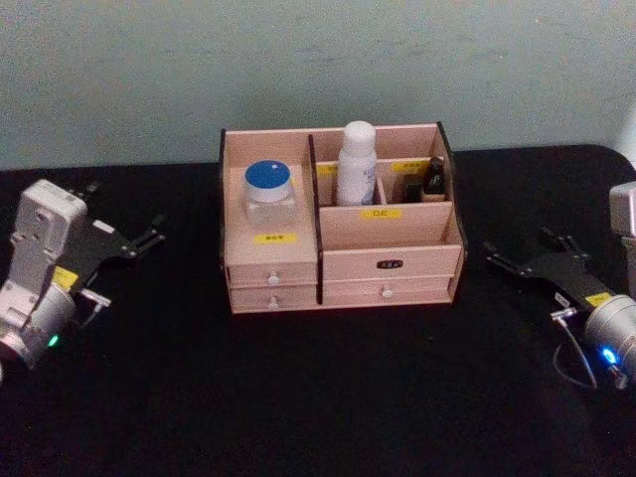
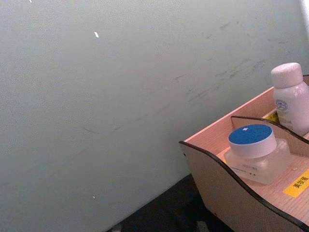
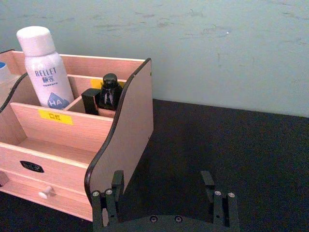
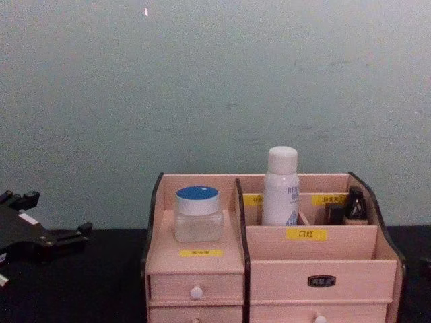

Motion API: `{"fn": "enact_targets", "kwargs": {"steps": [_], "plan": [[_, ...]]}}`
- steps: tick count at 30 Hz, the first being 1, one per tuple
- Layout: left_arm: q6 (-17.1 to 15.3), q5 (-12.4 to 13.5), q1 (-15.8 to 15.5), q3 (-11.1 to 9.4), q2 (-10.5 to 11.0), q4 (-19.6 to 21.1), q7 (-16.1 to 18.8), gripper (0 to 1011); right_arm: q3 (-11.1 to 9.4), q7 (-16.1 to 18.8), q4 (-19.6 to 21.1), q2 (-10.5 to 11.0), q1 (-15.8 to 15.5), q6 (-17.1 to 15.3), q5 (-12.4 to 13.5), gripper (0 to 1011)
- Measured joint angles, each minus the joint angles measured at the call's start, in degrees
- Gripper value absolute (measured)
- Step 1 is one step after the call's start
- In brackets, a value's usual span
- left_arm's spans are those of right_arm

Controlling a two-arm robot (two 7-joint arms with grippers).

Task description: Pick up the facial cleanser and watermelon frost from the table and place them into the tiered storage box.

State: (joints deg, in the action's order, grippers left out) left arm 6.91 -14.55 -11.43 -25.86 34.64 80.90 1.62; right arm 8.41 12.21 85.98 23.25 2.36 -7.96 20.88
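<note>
Between both grippers' spread fingers [image 1: 149, 235] — well apart — stands the tiered storage box [image 1: 393, 263].

The table [image 1: 298, 397] before me was covered in black and ran back to a pale green wall [image 1: 318, 60]. The tiered storage box [image 1: 393, 266] stood directly on it, near the middle and close to the far edge, its drawers facing me. Bare black table lay on both sides of the box and in front of it.
</note>
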Motion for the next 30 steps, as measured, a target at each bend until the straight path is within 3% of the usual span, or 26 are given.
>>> {"fn": "enact_targets", "kwargs": {"steps": [30], "plan": [[0.00, 0.00, 0.00, 0.00, 0.00, 0.00, 0.00, 1001, 0.00, 0.00, 0.01, 0.00, 0.00, 0.03, 0.05, 1000]]}}
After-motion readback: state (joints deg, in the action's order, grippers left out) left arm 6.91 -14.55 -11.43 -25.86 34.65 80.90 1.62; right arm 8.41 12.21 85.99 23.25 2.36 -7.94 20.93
